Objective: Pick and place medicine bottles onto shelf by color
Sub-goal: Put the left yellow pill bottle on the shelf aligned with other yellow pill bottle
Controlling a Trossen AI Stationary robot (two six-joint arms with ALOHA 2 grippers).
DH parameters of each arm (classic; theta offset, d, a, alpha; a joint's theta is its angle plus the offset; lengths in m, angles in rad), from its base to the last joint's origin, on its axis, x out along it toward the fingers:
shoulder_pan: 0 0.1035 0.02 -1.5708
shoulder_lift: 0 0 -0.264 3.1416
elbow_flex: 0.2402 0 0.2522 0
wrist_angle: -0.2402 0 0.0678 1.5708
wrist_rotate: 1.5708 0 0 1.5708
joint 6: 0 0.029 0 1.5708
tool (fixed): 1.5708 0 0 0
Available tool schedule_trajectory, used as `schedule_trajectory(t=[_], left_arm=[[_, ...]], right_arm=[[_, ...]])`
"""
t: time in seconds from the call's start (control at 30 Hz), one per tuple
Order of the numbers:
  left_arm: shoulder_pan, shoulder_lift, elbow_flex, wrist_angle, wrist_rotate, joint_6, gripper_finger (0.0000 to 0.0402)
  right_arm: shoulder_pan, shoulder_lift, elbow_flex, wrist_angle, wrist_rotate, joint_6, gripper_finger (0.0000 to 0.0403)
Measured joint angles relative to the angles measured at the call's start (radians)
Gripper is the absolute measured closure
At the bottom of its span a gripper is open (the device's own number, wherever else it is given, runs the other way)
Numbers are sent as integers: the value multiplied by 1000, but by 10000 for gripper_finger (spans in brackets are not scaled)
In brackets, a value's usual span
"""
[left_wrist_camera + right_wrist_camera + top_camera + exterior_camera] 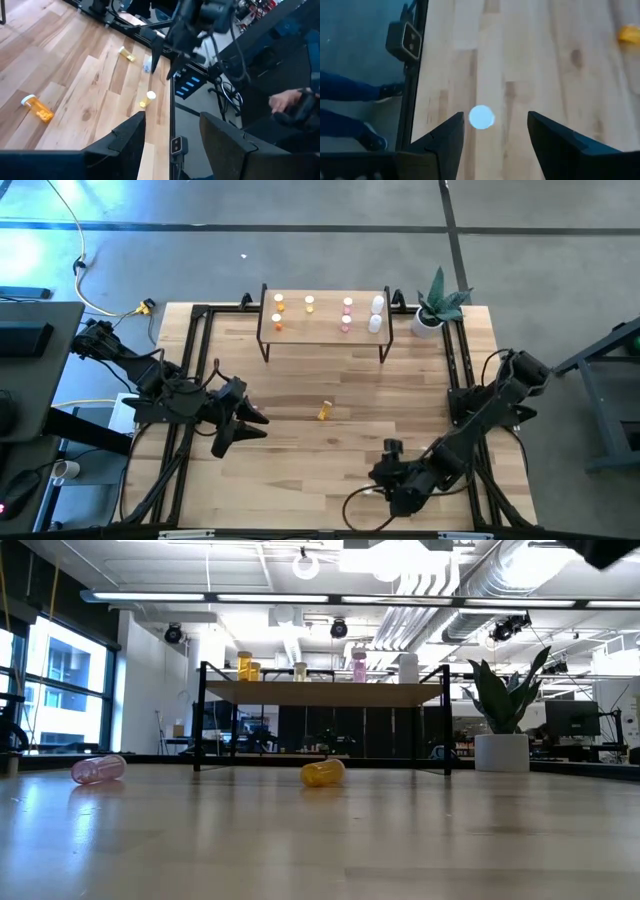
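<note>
Orange bottle [325,411] is seen lying on its side mid-table, at 3 o'clock from the left gripper [252,425], the nearer one; fingers parted, empty. Right gripper [495,131] is half open, above a white cap [481,117].

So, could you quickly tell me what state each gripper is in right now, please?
Left gripper: open, holding nothing, above the table's left side.
Right gripper: open, empty, over a white bottle cap near the front edge.

Potted plant [438,308] at table's [300,480] far right corner; yellow cable [105,308] on floor.
</note>
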Motion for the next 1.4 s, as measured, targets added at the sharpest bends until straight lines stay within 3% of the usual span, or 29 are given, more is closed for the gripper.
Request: schedule_trajectory(t=[0.63,1.03,1.4], left_arm=[[0,0,0,0,-2,-4,225],[0,0,0,-16,-2,-3,225],[0,0,0,-26,-2,-3,225]], right_arm=[[-3,184,0,113,-58,-53,194],[-20,203,0,131,-44,-75,205],[-30,237,0,158,-97,-72,230]])
